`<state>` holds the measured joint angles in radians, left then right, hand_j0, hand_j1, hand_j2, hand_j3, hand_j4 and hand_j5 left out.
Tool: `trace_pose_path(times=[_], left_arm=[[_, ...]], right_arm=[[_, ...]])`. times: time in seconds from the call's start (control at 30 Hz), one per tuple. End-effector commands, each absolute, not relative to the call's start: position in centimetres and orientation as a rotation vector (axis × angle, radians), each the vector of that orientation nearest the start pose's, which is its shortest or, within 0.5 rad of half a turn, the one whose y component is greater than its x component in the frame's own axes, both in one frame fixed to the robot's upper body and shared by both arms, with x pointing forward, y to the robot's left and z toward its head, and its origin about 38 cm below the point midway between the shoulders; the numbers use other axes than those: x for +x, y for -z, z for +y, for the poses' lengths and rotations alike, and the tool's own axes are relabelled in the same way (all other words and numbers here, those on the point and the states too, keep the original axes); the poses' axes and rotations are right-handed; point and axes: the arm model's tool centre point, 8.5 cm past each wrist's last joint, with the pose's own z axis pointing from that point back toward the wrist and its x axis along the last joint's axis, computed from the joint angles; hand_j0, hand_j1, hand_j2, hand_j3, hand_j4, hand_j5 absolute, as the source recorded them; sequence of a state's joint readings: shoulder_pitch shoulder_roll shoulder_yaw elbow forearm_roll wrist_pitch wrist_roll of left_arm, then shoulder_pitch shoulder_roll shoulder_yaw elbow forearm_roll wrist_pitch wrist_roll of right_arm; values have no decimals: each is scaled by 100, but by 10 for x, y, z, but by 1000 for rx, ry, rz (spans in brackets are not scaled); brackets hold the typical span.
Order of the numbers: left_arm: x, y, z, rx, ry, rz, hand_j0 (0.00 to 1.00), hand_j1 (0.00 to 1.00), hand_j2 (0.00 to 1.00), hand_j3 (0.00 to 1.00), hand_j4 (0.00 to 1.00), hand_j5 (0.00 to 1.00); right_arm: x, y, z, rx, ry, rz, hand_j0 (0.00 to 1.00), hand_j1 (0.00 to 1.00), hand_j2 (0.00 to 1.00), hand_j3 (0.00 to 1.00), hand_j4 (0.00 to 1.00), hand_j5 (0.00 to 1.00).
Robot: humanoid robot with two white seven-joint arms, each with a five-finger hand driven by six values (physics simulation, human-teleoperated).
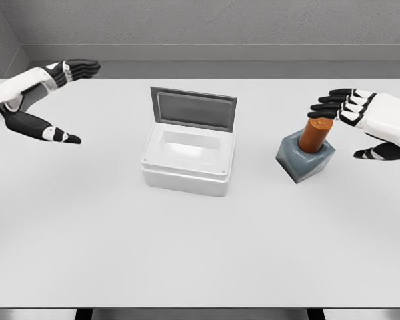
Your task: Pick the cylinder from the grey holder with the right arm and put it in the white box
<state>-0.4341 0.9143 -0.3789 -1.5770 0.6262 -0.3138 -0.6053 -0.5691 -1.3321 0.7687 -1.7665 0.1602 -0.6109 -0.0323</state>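
Rigid, smooth orange cylinder (pixel 315 134), seated tilted in the grey block holder (pixel 305 159), likely light; grip its exposed upper body; right hand (pixel 360 120) beside it, fingers spread, empty.

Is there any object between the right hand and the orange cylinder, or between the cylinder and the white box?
Nothing visible blocks either path. The right hand is open just right of the orange cylinder, which stands in the grey holder. Only bare table lies between the holder and the white box, whose lid is raised at the back.
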Motion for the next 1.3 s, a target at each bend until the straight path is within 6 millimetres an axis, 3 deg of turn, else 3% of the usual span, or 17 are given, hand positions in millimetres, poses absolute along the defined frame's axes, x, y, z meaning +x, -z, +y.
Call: trace_pose_path(times=[0.0,0.2,0.3,0.33,0.4,0.6,0.73,0.83,0.97,1.27], left_arm=[[409,-267,350,-342,1033,-1692,100,100,100,100,100,100],[411,-264,354,-374,978,-1689,100,100,100,100,100,100],[412,-263,353,-367,986,-1691,100,100,100,100,100,100],[412,-261,350,-379,980,-1696,100,100,100,100,100,100],[415,-254,346,-397,961,-1695,100,100,100,100,100,100],[437,-237,349,-408,848,-1696,100,100,100,100,100,100],[447,-234,361,-386,794,-1652,100,100,100,100,100,100],[463,-227,353,-417,726,-1637,100,100,100,100,100,100],[481,-213,335,-443,711,-1598,100,100,100,100,100,100],[488,-203,320,-463,713,-1591,100,100,100,100,100,100]], right_arm=[[348,-291,-359,-467,-1903,-1746,100,100,100,100,100,100],[351,-309,-361,-510,-1897,-1770,100,100,100,100,100,100],[362,-321,-360,-510,-2086,-1560,100,100,100,100,100,100],[368,-320,-349,-501,-2093,-1590,100,100,100,100,100,100],[374,-323,-335,-484,-2217,-1486,100,100,100,100,100,100],[388,-335,-328,-555,-2373,-1295,100,100,100,100,100,100],[401,-314,-321,-543,-2391,-1258,100,100,100,100,100,100],[411,-307,-325,-561,-2379,-1228,100,100,100,100,100,100],[419,-315,-322,-592,-2369,-1248,100,100,100,100,100,100],[440,-279,-310,-558,-2385,-1181,100,100,100,100,100,100]])
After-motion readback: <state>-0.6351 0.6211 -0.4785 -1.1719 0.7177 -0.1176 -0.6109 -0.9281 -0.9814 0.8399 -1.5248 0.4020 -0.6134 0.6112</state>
